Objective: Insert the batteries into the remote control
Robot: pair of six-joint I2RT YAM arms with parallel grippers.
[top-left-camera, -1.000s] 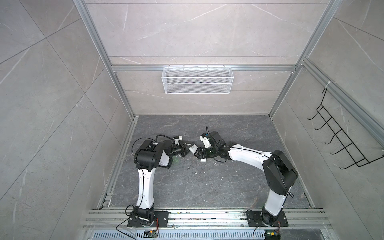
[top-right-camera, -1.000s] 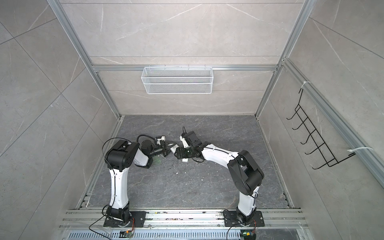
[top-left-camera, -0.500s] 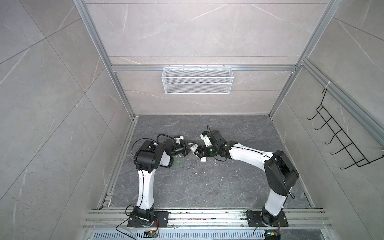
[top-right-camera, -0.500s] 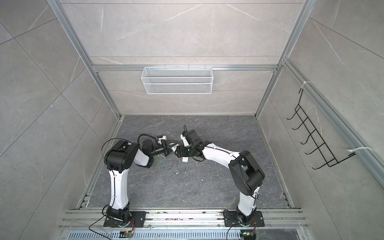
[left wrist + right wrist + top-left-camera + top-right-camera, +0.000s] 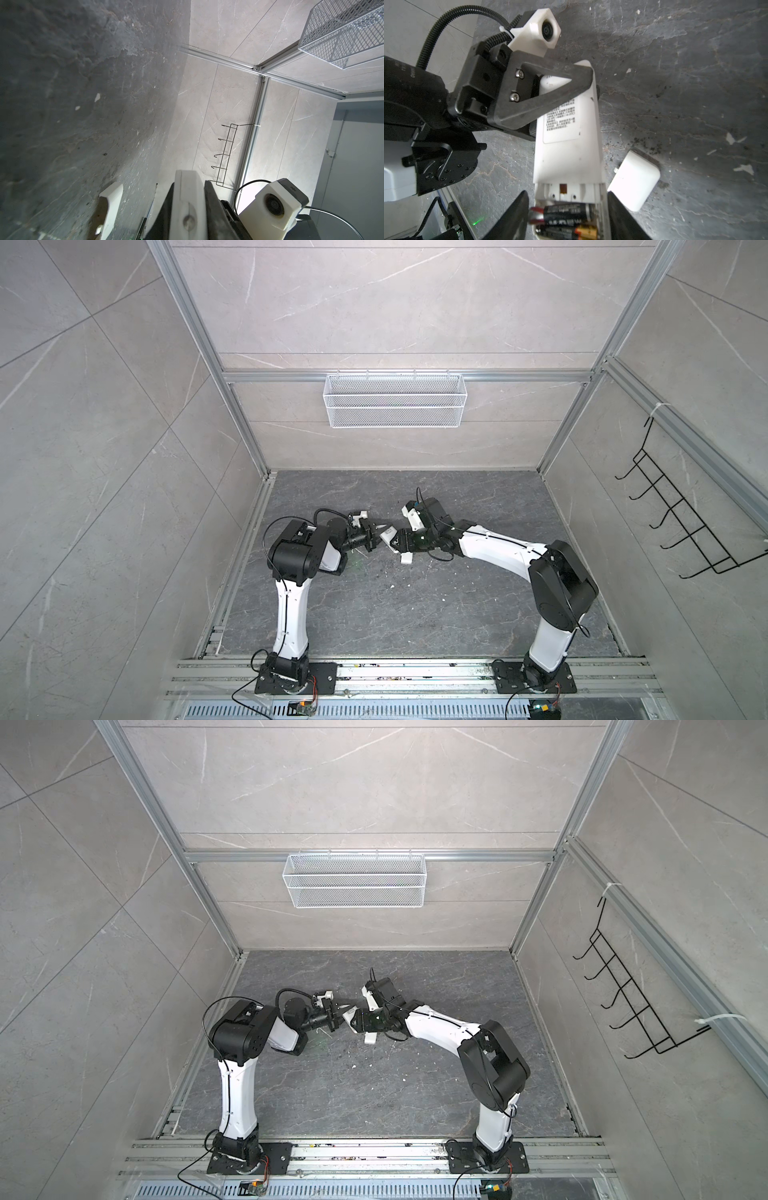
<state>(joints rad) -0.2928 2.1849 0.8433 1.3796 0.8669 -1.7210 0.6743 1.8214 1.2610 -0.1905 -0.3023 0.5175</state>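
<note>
**Remote pinched on the left, right hand astride the open battery bay**

My left hand (image 5: 577, 83) is pressed together on the white elongated plastic remote control (image 5: 566, 155), pinching it near the end away from the battery bay. Only one of this hand's black fingers shows fully in the right wrist view; its partner is mostly hidden behind the casing. The plain back with its printed label (image 5: 561, 120) faces that camera, the print too small to read, and the button face is out of sight. In both top views the remote control (image 5: 386, 536) (image 5: 350, 1016) sits about midway between the bench's left and right edges, nearer the far edge than the near one. Whether it touches the dark grey stone bench (image 5: 675, 83) I cannot tell.

My right hand (image 5: 566, 194) is spread, one finger on each side of the open bay. Two dark slim cylindrical batteries (image 5: 569, 214) lie in it side by side, the one nearer my wrist cut off by the picture's edge. Whether my pads touch the casing I cannot tell. The small white squarish plastic cover (image 5: 633, 178) lies flat on the bench just beside that end.
</note>
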